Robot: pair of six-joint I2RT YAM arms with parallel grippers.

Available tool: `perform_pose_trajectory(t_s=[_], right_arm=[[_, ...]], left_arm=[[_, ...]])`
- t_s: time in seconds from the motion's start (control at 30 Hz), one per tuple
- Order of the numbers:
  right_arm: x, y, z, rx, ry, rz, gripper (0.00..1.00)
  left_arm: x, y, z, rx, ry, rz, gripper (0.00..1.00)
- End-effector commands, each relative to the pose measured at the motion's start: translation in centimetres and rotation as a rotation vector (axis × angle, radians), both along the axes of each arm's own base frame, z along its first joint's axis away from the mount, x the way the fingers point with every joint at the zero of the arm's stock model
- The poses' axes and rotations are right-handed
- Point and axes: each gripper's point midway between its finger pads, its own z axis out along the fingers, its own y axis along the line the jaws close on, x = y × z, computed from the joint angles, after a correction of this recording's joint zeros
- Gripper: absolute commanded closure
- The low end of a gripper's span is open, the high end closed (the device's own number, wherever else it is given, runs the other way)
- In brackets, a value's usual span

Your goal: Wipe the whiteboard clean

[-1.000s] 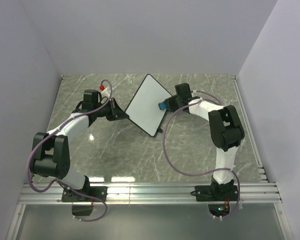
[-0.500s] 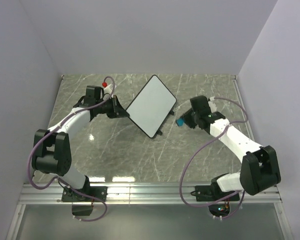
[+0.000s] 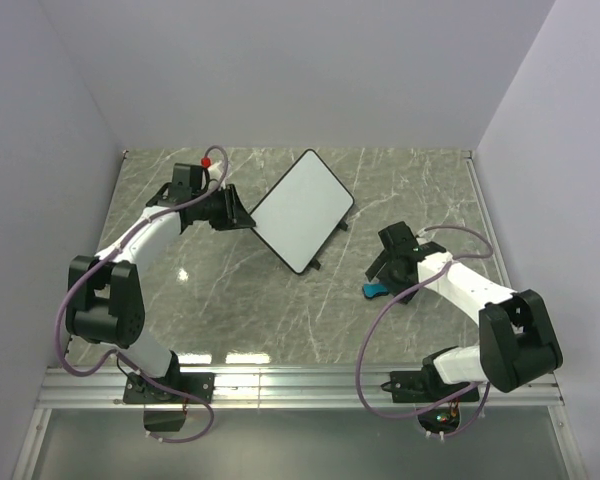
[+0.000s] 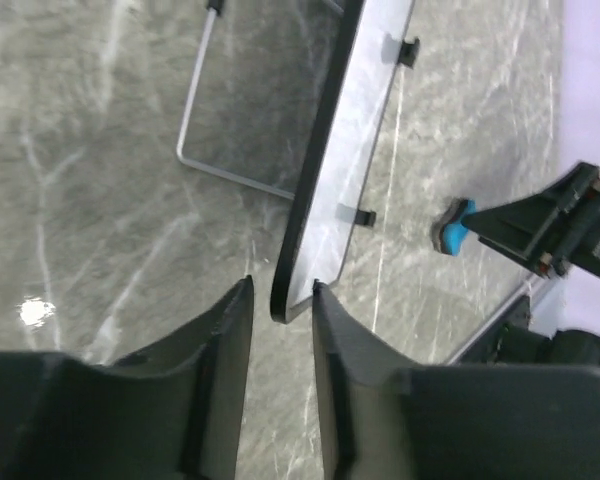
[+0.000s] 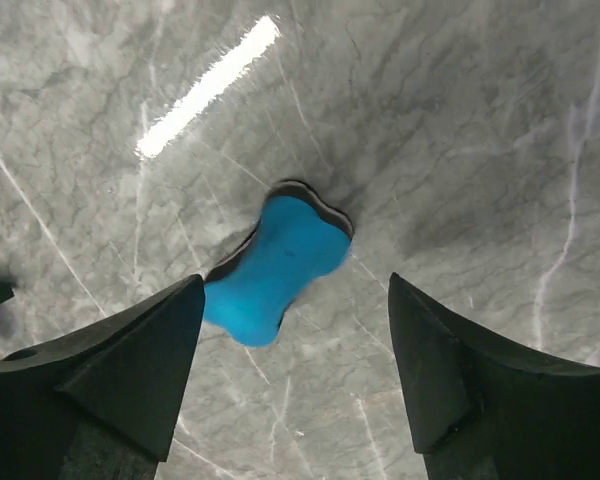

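The whiteboard [image 3: 302, 210] stands tilted on the marble table, its face blank white inside a thin black frame. My left gripper [image 3: 242, 218] is at its left corner. In the left wrist view the board's corner [image 4: 292, 300] sits between the tips of my left gripper [image 4: 282, 290], which is open, with a gap on one side. A small blue eraser [image 3: 373, 291] lies flat on the table. My right gripper [image 3: 380, 278] hovers over it. In the right wrist view the right gripper [image 5: 295, 283] stands wide open, and the eraser [image 5: 280, 265] lies free beneath it.
A wire prop [image 4: 195, 150] holds the board up from behind, and two little black feet [image 4: 364, 216] stick out at its lower edge. Pale grey walls close in the table on three sides. A metal rail [image 3: 300, 385] runs along the near edge by the arm bases.
My right arm swung away from the board toward the near right, set the blue eraser on the table and opened. My left gripper loosened on the board's corner.
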Motion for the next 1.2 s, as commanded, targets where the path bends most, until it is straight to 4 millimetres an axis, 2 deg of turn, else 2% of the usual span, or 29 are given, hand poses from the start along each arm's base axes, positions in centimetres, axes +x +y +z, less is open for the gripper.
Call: perform_pose_trajectory(t_s=[0.0, 0.03, 0.13, 0.17, 0.23, 0.3, 0.33, 0.4, 0.43, 0.5, 0.53, 0.57, 0.63, 0.67, 0.7, 0.73, 0.77, 0.8, 0.83, 0.9, 1.0, 1.17], right_arm=[[1.4, -0.6, 2.5, -0.047, -0.069, 0.031, 0.19], [1.3, -0.7, 2.6, -0.055, -0.065, 0.037, 0.17], [1.5, -0.6, 3.6, -0.048, -0.086, 0.042, 0.17], [1.5, -0.6, 3.9, -0.044, -0.094, 0.044, 0.16], [1.8, -0.3, 5.2, -0.026, -0.133, 0.053, 0.16], [2.2, 0.3, 7.1, 0.014, -0.195, 0.085, 0.16], [2.6, 0.8, 8.0, 0.039, -0.233, 0.101, 0.16], [2.8, 2.4, 10.6, 0.125, -0.331, 0.175, 0.17], [3.4, 3.2, 12.0, 0.16, -0.396, 0.205, 0.17], [3.1, 4.6, 15.1, 0.248, -0.497, 0.274, 0.17], [3.3, 5.2, 16.7, 0.281, -0.56, 0.301, 0.17], [2.9, 5.6, 18.7, 0.318, -0.622, 0.323, 0.17], [2.2, 6.4, 21.0, 0.373, -0.686, 0.374, 0.17], [1.9, 6.3, 22.9, 0.382, -0.731, 0.382, 0.16], [1.6, 6.3, 23.6, 0.382, -0.742, 0.386, 0.16], [1.2, 6.0, 23.7, 0.373, -0.729, 0.382, 0.16], [1.0, 5.6, 25.1, 0.365, -0.765, 0.383, 0.15], [0.8, 5.5, 25.7, 0.358, -0.778, 0.387, 0.15], [0.4, 5.1, 25.9, 0.343, -0.778, 0.393, 0.14], [-0.1, 4.3, 27.3, 0.32, -0.825, 0.383, 0.14], [-1.0, 3.0, 28.4, 0.274, -0.885, 0.366, 0.13], [-2.7, 1.3, 28.3, 0.243, -0.971, 0.332, 0.13]], left_arm=[[1.5, 0.6, 2.3, 0.045, -0.084, 0.025, 0.64], [1.5, 0.7, 2.8, 0.047, -0.095, 0.03, 0.59], [1.5, 1.2, 3.4, 0.066, -0.11, 0.054, 0.5], [1.5, 1.4, 3.6, 0.074, -0.115, 0.063, 0.38], [1.6, 2.0, 4.5, 0.098, -0.132, 0.097, 0.22], [1.4, 2.6, 5.0, 0.116, -0.136, 0.124, 0.17], [1.1, 2.9, 6.1, 0.119, -0.16, 0.141, 0.11], [0.5, 3.7, 6.0, 0.144, -0.154, 0.194, 0.09], [0.0, 4.2, 7.1, 0.144, -0.18, 0.225, 0.08], [-0.7, 5.4, 6.7, 0.17, -0.167, 0.3, 0.08], [-1.4, 5.9, 7.6, 0.17, -0.19, 0.323, 0.07], [-1.9, 6.3, 7.6, 0.176, -0.185, 0.348, 0.08], [-3.2, 7.5, 7.3, 0.215, -0.18, 0.394, 0.09], [-3.6, 7.8, 7.1, 0.224, -0.178, 0.406, 0.09], [-4.2, 8.5, 6.3, 0.253, -0.167, 0.424, 0.09], [-4.9, 8.9, 6.7, 0.259, -0.184, 0.438, 0.09], [-5.5, 9.4, 6.2, 0.278, -0.174, 0.449, 0.09], [-6.0, 10.0, 5.5, 0.304, -0.163, 0.475, 0.09], [-6.6, 10.4, 5.8, 0.301, -0.176, 0.494, 0.09], [-7.5, 10.7, 5.3, 0.293, -0.154, 0.526, 0.09], [-8.4, 10.7, 6.3, 0.241, -0.175, 0.563, 0.09], [-8.7, 11.9, 8.6, 0.211, -0.23, 0.663, 0.1]])
